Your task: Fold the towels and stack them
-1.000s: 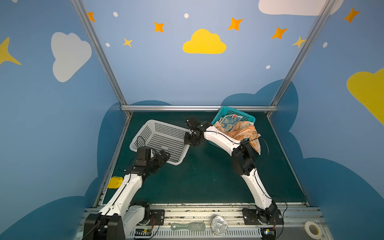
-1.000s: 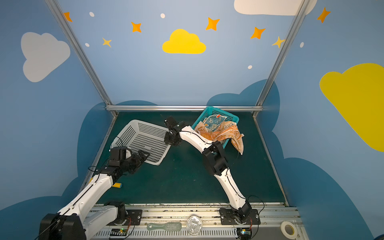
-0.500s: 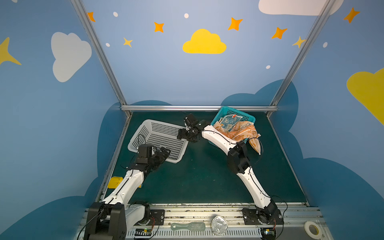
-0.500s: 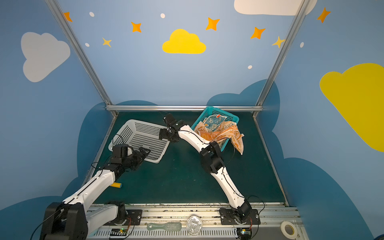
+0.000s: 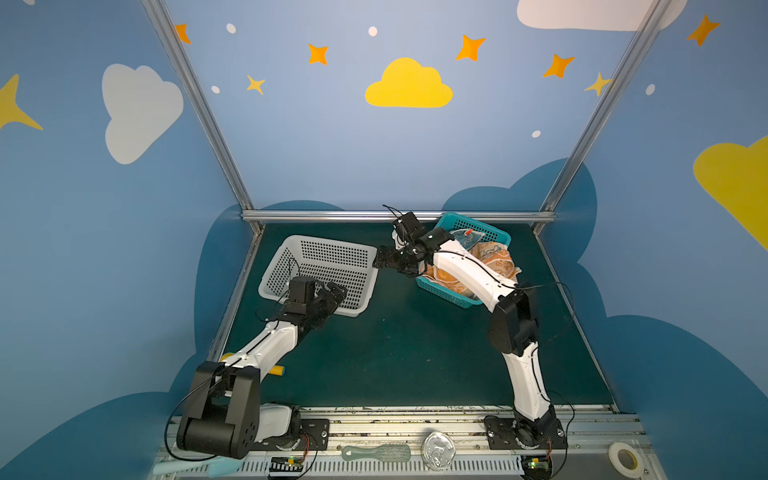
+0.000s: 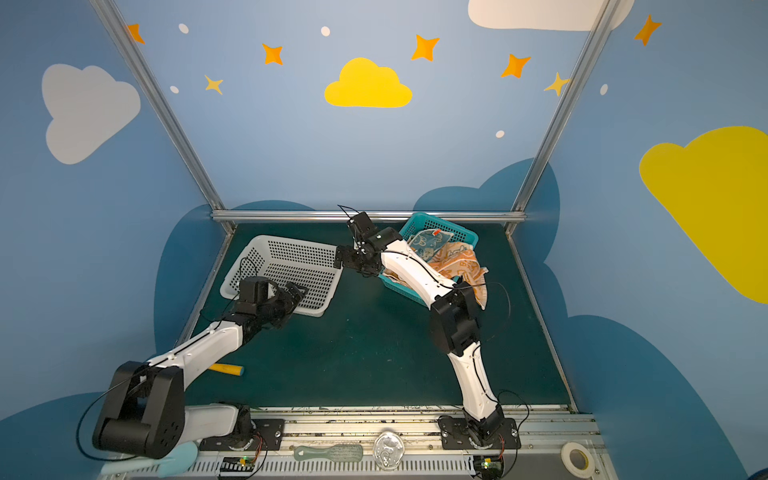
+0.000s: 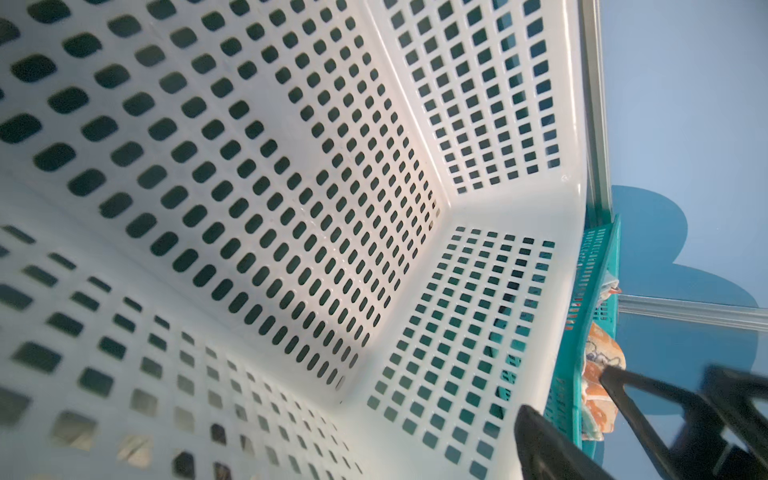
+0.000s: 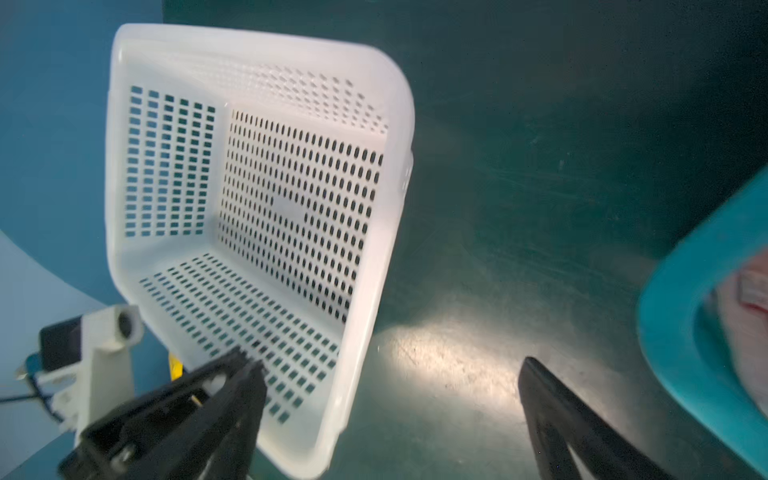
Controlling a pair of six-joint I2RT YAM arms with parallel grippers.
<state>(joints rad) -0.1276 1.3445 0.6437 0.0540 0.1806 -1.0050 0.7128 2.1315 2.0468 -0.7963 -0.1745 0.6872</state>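
Two white-and-black arms reach toward the back of a green mat [image 5: 395, 353] walled in by sky-blue panels. The left gripper [image 5: 332, 293], jaws spread wide with nothing visibly between them, hangs over the near right end of a perforated white basket [image 5: 328, 242]. The right gripper [image 5: 380, 262], likewise wide open and empty, sits just beside that basket's far right corner (whether a fingertip touches the rim cannot be told). The towels [image 5: 494, 259] lie heaped and unfolded in a teal basket [image 5: 446, 294] at the back right of the mat, seen in both top views. An orange-and-cream cloth spills over the basket's right rim and a blue-and-cream one is tucked toward the far end, while the right forearm crosses above the near part of the heap. In the right wrist view the fingers [image 8: 232, 399] stand well apart with bare mat between them, the white basket [image 8: 257, 50] on one side and the teal basket's rim [image 8: 673, 299] on the other. The left wrist view looks into the white basket [image 7: 478, 208], its own fingers [image 7: 548, 449] parted. The white basket's left end lies close to the mat's left edge, the teal basket sits near the back frame bar, and a strip of mat separates the two. The middle and front of the mat lie open as far as the front rail, apart from a yellow cylinder [image 5: 277, 371] beside the left arm.
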